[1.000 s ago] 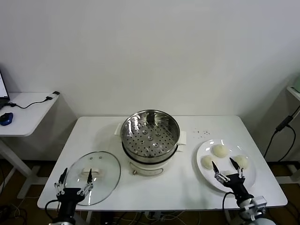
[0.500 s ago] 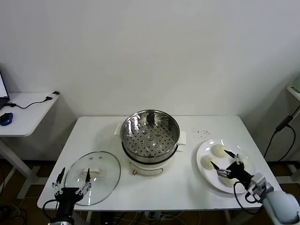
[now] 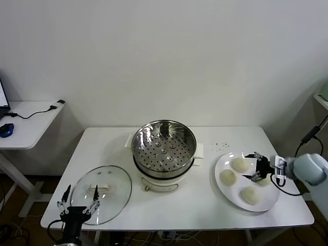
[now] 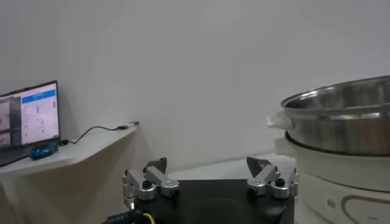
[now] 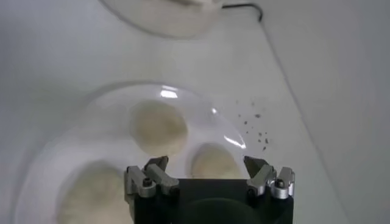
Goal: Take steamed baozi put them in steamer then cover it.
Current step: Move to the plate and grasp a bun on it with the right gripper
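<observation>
The right gripper (image 3: 254,166) has swung up from the near edge of the white plate (image 3: 228,192) and now hangs over the plate's right side, its arm reaching in from the right instead of from below. Its jaws stand wide, with nothing between them, poised at the far bun. The steamed baozi (image 3: 227,177) all lie on the plate as before: one far, one left, one near, and the right one partly hidden behind the gripper. From the right wrist view the fingertips (image 5: 156,164) spread over the baozi (image 5: 158,126).

The left gripper (image 3: 78,201) has stayed at the near-left table edge, beside the cover (image 3: 112,179), jaws wide and empty. The cover lies flat on the table, near and left of the steamer (image 3: 164,146), which stands uncovered mid-table with its perforated tray bare.

The table (image 3: 205,210) is white, with a scatter of dark specks (image 3: 221,145) far of the plate. A plain white wall stands behind. At the far left is a side desk (image 3: 28,125) with a blue mouse (image 3: 6,129) and a cable (image 3: 38,112).
</observation>
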You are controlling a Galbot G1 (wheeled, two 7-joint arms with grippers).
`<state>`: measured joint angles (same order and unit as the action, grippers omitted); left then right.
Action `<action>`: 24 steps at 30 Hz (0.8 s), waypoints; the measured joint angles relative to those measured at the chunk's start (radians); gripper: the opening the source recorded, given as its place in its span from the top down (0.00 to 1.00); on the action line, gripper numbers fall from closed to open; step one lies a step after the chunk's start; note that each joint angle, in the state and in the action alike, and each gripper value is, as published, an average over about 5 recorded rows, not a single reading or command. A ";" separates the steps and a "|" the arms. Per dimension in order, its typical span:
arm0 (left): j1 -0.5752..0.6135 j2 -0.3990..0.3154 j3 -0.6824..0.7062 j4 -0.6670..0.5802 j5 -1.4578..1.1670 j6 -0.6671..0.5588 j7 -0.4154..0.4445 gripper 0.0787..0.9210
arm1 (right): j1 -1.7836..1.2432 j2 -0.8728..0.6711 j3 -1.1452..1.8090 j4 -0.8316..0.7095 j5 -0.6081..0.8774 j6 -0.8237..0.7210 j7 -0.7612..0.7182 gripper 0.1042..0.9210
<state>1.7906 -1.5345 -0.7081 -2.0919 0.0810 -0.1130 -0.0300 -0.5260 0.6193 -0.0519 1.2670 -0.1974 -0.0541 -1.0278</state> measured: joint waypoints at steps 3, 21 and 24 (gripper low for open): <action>-0.001 -0.001 -0.006 0.004 -0.001 0.000 -0.002 0.12 | 0.129 0.017 -0.127 -0.078 -0.021 0.017 -0.037 0.12; -0.008 -0.001 -0.023 0.030 0.002 0.008 0.004 0.12 | 0.457 0.216 -0.531 -0.414 -0.095 0.074 -0.126 0.12; -0.009 -0.001 -0.023 0.034 0.004 0.009 0.006 0.12 | 0.471 0.242 -0.550 -0.450 -0.106 0.084 -0.132 0.12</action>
<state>1.7813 -1.5352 -0.7316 -2.0579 0.0851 -0.1038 -0.0245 -0.0551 0.8614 -0.6015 0.8169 -0.3037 0.0299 -1.1598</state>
